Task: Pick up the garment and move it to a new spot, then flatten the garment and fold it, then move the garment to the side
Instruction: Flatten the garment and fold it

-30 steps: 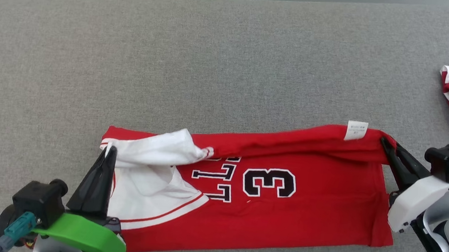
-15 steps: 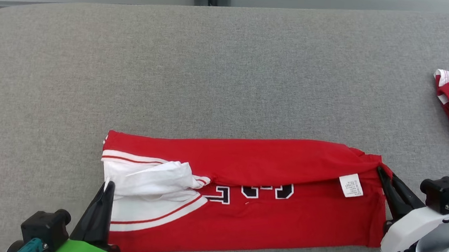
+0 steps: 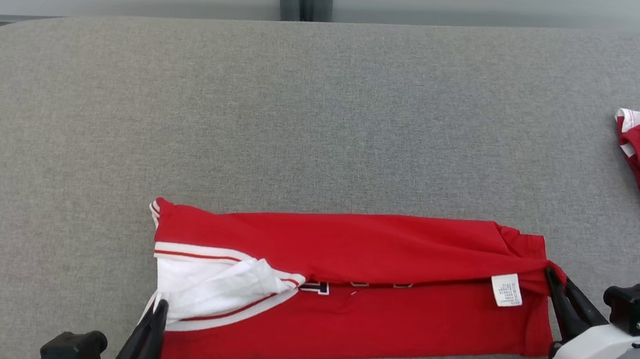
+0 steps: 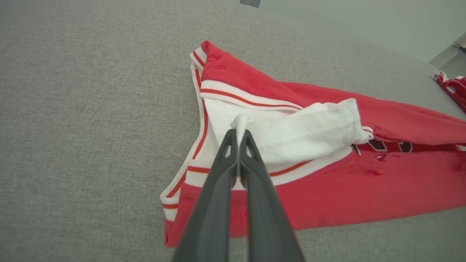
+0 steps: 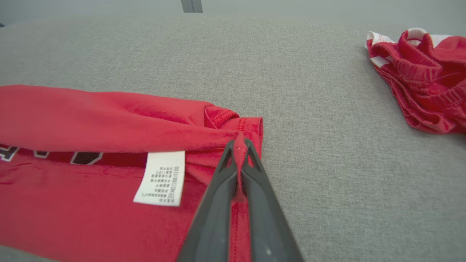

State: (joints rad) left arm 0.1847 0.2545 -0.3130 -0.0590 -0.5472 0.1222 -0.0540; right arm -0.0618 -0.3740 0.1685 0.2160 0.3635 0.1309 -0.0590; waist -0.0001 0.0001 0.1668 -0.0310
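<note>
left gripper, right gripper pinched closed

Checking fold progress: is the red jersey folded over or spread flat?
Folded over: a top layer of the jersey hides most lettering; care label shows.

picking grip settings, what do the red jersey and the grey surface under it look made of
Red jersey: soft matte knit fabric, maybe cotton or polyester; it drapes and creases. Grey surface: matte woven upholstery cloth, judging by its fine flecked weave.
</note>
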